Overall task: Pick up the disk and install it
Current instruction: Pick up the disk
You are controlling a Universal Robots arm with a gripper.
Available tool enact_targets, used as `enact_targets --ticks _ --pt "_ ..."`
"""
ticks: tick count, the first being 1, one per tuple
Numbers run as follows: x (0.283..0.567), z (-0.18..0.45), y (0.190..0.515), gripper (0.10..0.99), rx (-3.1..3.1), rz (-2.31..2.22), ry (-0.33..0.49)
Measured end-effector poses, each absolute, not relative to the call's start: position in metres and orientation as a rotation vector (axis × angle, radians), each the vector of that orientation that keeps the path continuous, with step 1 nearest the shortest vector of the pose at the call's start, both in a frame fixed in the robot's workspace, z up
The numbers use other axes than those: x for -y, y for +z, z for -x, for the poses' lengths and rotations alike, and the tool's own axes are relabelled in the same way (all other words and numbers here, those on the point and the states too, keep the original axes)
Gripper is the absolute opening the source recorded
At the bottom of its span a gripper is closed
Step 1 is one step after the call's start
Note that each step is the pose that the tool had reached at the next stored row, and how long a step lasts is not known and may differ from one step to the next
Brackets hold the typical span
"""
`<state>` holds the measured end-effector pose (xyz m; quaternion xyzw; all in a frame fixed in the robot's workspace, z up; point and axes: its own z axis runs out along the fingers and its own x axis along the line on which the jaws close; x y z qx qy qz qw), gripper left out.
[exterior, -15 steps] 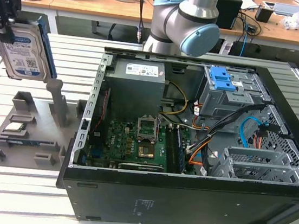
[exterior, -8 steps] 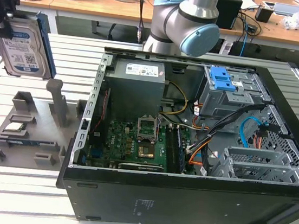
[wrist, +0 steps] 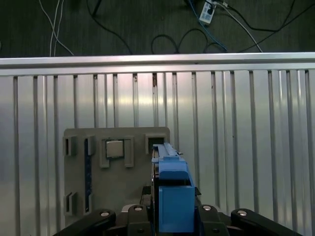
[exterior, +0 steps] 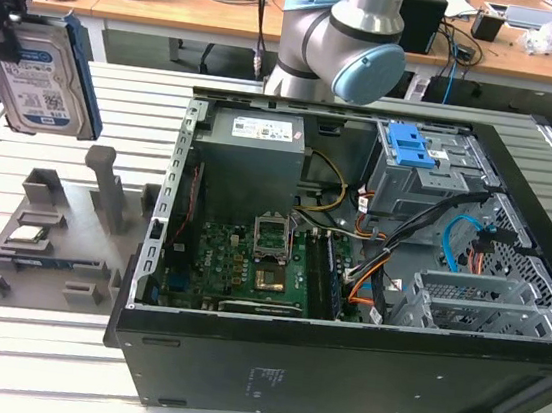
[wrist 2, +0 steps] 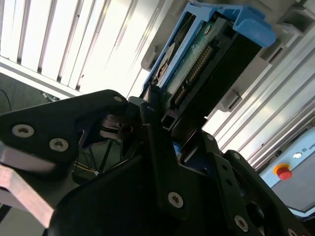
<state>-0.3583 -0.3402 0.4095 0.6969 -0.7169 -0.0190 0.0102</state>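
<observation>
The disk (exterior: pixel 45 77), a silver hard drive with a white-and-blue label in a blue carrier, hangs upright in the air at the exterior view's far left. My gripper (exterior: pixel 7 17) is shut on its upper end, well above the grey fixture (exterior: pixel 50 239). In the second wrist view the black fingers (wrist 2: pixel 152 123) clamp the end of the disk (wrist 2: pixel 206 54), whose connector edge faces the camera. In the first wrist view the blue carrier of the disk (wrist: pixel 172 191) sticks out from the gripper (wrist: pixel 172 219) above the slatted table.
An open black computer case (exterior: pixel 336 375) lies at the exterior view's right, holding a grey power-supply box (exterior: pixel 252 153), a motherboard (exterior: pixel 259 265) and a drive bay with a blue latch (exterior: pixel 409 147). The fixture carries a chip (exterior: pixel 29 235). The arm's base (exterior: pixel 341 43) stands behind the case.
</observation>
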Motion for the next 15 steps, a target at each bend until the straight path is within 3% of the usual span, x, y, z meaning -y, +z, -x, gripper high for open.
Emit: enact_targets --ticks 15 --pt "0.338 0.358 0.455 0.365 2.238 -2.175 -0.059"
